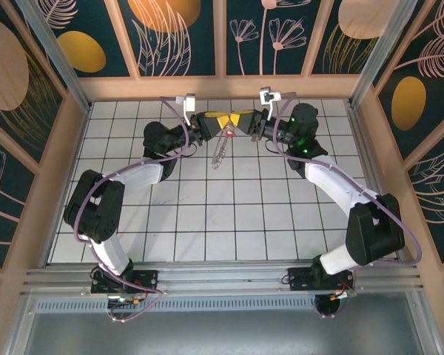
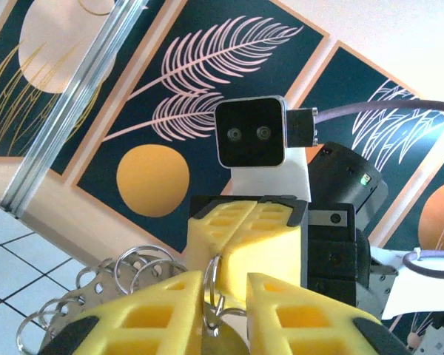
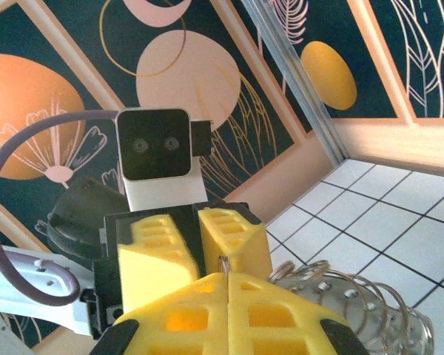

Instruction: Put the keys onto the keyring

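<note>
Keyring (image 1: 220,154) hangs toward 6 o'clock from where left gripper (image 1: 222,121), narrowly parted round its wire, meets right gripper (image 1: 240,120), clamped, apparently on it. Red-headed key (image 1: 228,133) sits at its top, equally near both.

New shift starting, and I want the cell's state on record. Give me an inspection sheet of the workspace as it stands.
Surface: white tiled table.
Job's things: keyring, a chain of loops, hangs from between the two grippers at the far middle; red-headed key shows near its top; whether it is threaded cannot be told.
Clutter: nothing seen.
Grippers: left gripper slightly parted, a loop in the gap; right gripper shut on the keyring; the two face tip to tip.
Cables: purple cables run along both arms.
Surroundings: printed wall panels; metal rail at the near edge.
</note>
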### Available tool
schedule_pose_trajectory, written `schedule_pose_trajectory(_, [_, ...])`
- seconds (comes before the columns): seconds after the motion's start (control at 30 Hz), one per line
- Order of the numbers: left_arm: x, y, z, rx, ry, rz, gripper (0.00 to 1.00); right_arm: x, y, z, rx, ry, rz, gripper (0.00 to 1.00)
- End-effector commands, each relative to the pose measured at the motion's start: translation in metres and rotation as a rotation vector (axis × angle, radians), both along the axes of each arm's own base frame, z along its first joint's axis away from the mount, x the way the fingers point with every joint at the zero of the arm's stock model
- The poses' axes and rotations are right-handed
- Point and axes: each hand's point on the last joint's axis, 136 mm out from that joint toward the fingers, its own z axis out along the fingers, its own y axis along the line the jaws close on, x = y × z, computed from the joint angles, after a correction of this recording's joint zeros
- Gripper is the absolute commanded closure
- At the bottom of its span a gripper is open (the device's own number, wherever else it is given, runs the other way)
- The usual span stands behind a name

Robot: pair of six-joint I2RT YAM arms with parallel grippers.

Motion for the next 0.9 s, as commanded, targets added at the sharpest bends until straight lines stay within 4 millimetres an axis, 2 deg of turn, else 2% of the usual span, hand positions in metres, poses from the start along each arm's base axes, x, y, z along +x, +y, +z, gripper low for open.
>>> schedule_pose_trajectory(0.0, [-0.012,0.005,0.022,0.013,-0.09,0.01,0.71,-0.001,-0.002,0.009,-0.05,-0.083,0.022,1.0])
schedule_pose_trajectory(0.2, [-0.006,0.015,0.024,0.072,-0.117,0.036,0.65,0.0,-0.01,0.001,-0.102,-0.091,0.029,1.0])
schedule_pose_trajectory(0.6, [0.005,0.003,-0.014,0.276,-0.114,-0.056,0.61,-0.003,-0.009,-0.011,-0.211,-0.121,0.129,1.0])
schedule_pose_trajectory(0.87, [0.0,0.001,-0.019,0.285,-0.119,-0.099,0.61,-0.005,-0.006,-0.018,-0.221,-0.104,0.166,1.0])
